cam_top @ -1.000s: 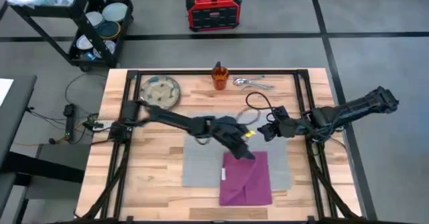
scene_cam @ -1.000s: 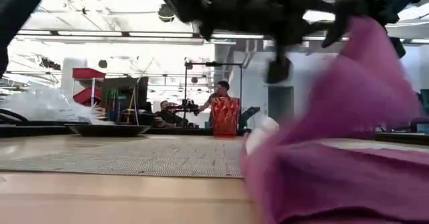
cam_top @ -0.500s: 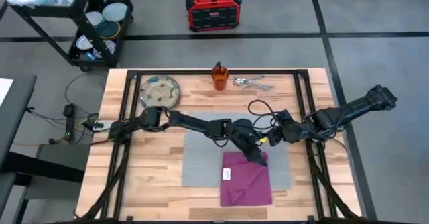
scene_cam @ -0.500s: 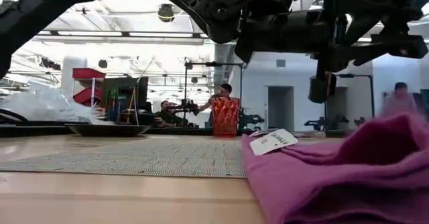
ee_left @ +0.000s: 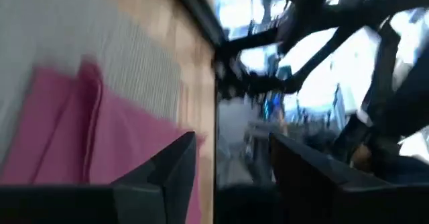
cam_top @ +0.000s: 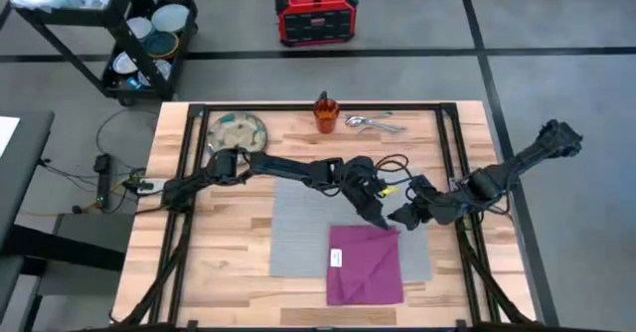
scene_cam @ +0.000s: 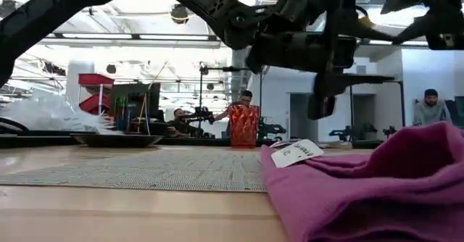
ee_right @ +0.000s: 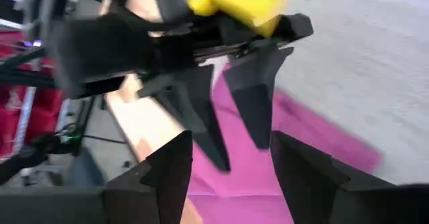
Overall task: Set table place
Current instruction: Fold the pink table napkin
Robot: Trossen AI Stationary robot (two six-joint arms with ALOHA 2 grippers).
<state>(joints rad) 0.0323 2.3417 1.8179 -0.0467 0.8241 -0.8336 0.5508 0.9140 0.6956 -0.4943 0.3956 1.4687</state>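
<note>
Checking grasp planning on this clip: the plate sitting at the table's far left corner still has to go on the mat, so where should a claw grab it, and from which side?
Grip the round speckled grey-green plate by its raised rim, probably the edge facing the grey woven mat. It lies flat and shallow, so only the rim offers purchase. The left claw is open over the mat.
</note>
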